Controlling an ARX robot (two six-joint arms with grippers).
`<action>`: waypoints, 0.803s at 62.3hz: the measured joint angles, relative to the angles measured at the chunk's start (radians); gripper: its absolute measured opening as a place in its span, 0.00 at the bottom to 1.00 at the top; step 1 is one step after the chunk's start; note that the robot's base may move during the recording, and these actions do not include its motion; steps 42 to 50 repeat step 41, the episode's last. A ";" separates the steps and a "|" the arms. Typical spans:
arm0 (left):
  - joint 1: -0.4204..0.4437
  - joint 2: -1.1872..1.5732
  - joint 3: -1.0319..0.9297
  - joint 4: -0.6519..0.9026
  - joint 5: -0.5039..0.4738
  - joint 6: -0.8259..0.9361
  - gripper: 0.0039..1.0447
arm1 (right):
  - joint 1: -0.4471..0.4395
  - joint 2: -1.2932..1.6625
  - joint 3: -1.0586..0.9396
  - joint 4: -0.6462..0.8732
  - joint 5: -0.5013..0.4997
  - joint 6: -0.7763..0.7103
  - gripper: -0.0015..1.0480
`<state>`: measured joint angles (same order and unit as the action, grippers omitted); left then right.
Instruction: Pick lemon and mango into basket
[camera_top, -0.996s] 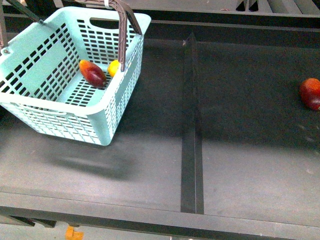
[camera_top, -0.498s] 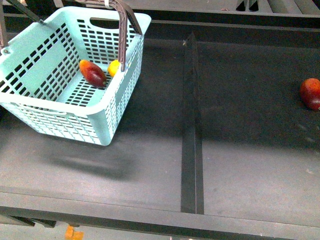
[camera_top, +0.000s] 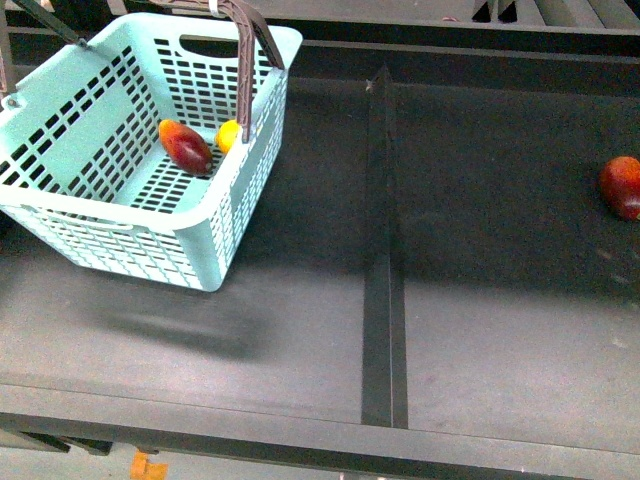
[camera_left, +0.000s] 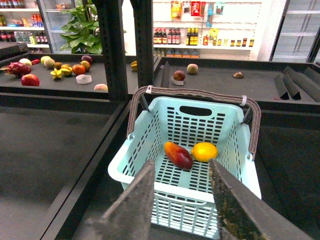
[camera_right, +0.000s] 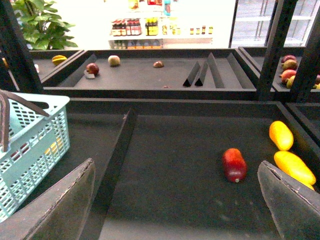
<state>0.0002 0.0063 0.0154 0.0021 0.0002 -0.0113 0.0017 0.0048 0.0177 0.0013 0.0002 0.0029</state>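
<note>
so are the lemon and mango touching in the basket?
Cannot tell. In the left wrist view the mango and lemon meet with no visible gap on the basket floor; the front view overlaps them.

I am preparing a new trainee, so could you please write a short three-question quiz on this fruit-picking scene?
1. True or false: the lemon lies inside the basket.
2. Multiple choice: What lies right beside the lemon in the basket? A) a green fruit B) the mango C) nothing
3. In the right wrist view, how do the jaws of the right gripper stand, and what is between them?

Key:
1. True.
2. B.
3. Wide apart and holding nothing; a dark red fruit on the shelf floor shows beyond them. The left gripper is likewise open, in front of the basket.
</note>
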 joint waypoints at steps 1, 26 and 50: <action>0.000 0.000 0.000 0.000 0.000 0.000 0.55 | 0.000 0.000 0.000 0.000 0.000 0.000 0.92; 0.000 0.000 0.000 0.000 0.000 0.002 0.94 | 0.000 0.000 0.000 0.000 0.000 0.000 0.92; 0.000 0.000 0.000 0.000 0.000 0.002 0.94 | 0.000 0.000 0.000 0.000 0.000 0.000 0.92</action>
